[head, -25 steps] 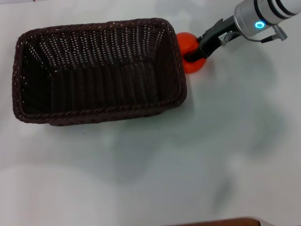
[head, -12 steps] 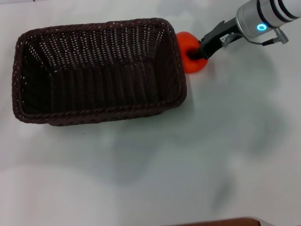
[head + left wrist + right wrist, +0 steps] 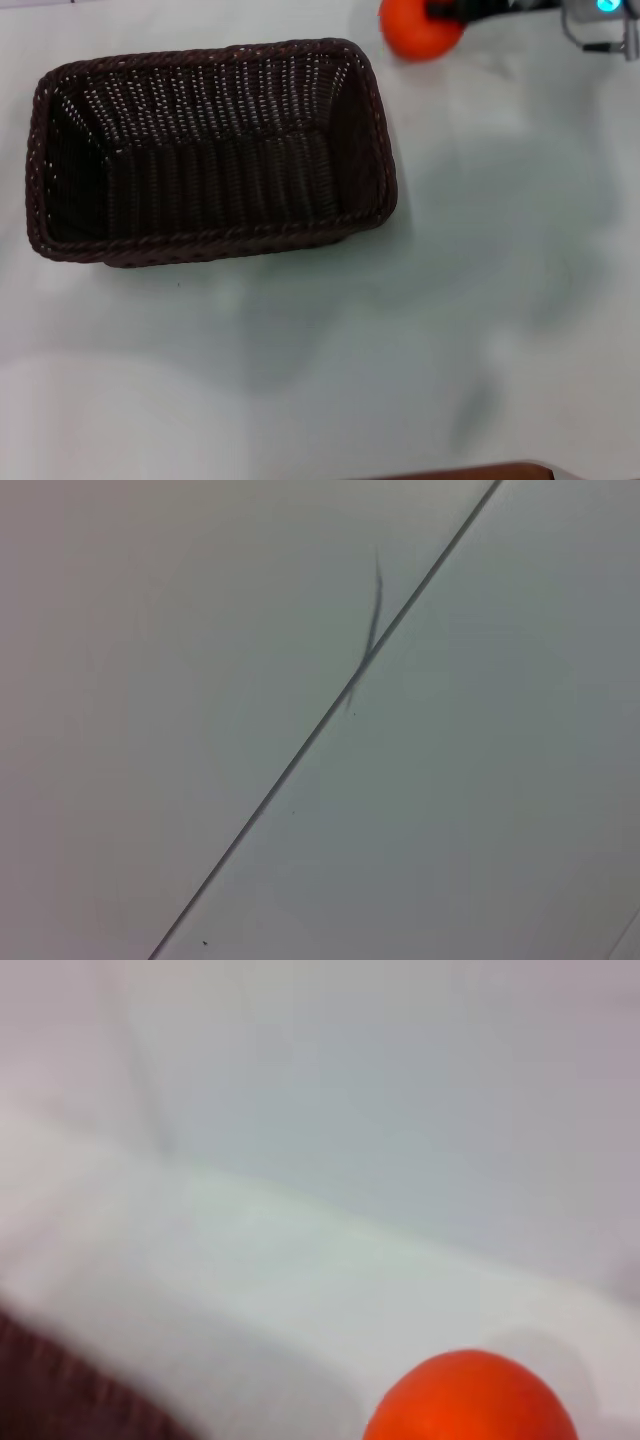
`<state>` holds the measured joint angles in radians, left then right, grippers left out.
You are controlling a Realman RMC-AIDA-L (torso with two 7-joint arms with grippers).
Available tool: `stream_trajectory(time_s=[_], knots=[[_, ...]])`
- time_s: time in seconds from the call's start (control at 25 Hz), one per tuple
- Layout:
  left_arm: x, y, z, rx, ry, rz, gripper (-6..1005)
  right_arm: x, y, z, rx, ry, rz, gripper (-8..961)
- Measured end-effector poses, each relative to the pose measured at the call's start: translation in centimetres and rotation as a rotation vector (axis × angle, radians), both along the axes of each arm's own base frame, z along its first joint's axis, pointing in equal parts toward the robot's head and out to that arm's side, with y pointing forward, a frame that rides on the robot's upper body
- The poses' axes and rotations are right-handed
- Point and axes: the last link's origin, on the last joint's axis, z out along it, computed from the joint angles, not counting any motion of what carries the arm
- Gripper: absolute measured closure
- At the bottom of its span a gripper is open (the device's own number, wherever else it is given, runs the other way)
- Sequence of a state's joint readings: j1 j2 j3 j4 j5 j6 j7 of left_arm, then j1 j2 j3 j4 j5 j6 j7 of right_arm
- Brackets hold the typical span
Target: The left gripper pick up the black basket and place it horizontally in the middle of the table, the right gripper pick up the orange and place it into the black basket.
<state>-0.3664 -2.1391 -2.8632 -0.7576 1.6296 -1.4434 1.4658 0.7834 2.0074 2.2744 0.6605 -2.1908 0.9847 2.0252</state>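
Note:
The black basket [image 3: 210,242] lies lengthwise on the pale table [image 3: 470,300], left of centre, and it holds nothing. The orange [image 3: 418,28] is at the top edge of the head view, above and right of the basket's far right corner. My right gripper [image 3: 447,10] is shut on the orange, with only a dark bit of it showing at the frame's top. The right wrist view shows the orange [image 3: 470,1400] close up and a dark piece of the basket [image 3: 60,1395]. The left gripper is out of view; its wrist view shows only a pale surface.
The right arm's silver wrist with a blue light [image 3: 605,8] is at the top right corner. A brown edge [image 3: 470,470] runs along the near side of the table. A thin dark line [image 3: 330,710] crosses the pale surface in the left wrist view.
My right gripper has lifted the orange off the table beside the basket's right end and carried it up and away toward the frame's top. The basket has not moved.

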Motion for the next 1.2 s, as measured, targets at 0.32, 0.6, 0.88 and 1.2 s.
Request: stream_trajectory(time_s=[0.32, 0.6, 0.88, 1.2], knots=[[-0.1, 0.0, 0.2, 0.005, 0.000, 0.004, 133, -4.9, -2.3, 2.0, 0.077, 0.482, 0.320, 790], [0.0, 0.2, 0.2, 0.007, 0.004, 0.005, 133, -10.9, -5.0, -2.9, -0.132, 0.511, 0.610, 812], [-0.1, 0.2, 0.2, 0.009, 0.005, 0.007, 132, -11.6, -5.2, -5.5, -0.188, 0.424, 0.615, 657], [-0.1, 0.1, 0.4, 0.025, 0.009, 0.006, 132, -10.2, -5.0, -4.6, -0.125, 0.449, 0.572, 497]])
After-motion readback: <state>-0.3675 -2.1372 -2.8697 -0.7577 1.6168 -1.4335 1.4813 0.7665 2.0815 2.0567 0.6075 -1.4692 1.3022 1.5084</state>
